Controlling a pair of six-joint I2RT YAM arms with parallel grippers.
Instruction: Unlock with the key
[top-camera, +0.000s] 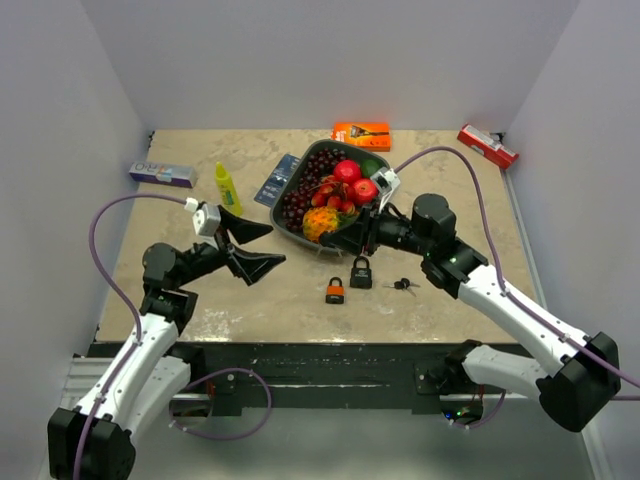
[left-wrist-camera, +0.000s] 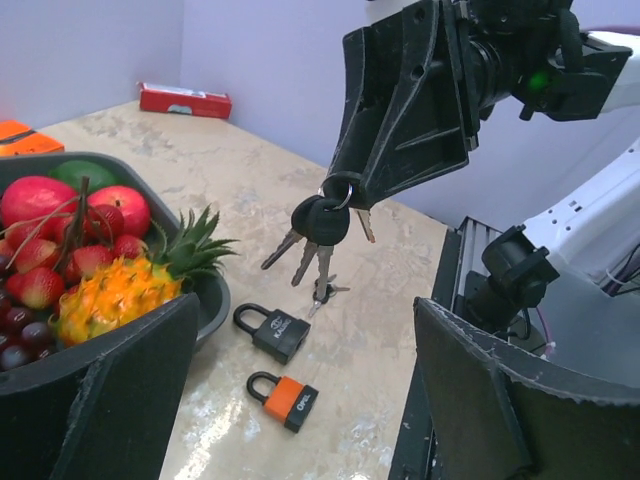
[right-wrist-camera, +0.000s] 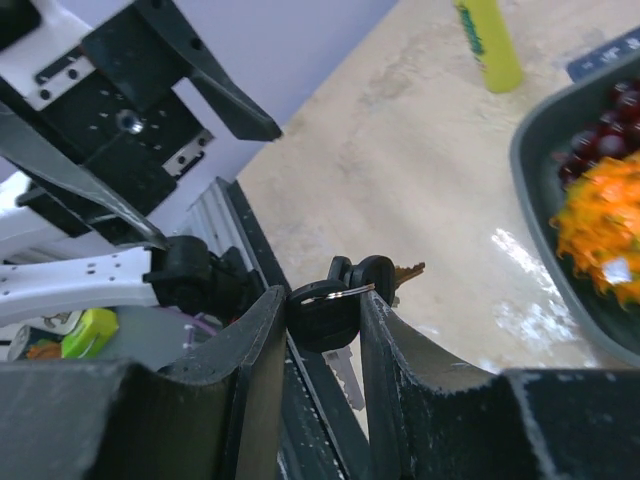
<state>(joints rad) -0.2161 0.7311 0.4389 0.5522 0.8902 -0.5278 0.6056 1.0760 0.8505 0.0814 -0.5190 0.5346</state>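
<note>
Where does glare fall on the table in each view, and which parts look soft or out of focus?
Top external: even light, no hard shadows, faint sheen on the table near its front edge. Left wrist: pale sheen beside the orange padlock; its own near fingers look soft. Right wrist: bright glare patches beside the tray; the held keys are sharp.
</note>
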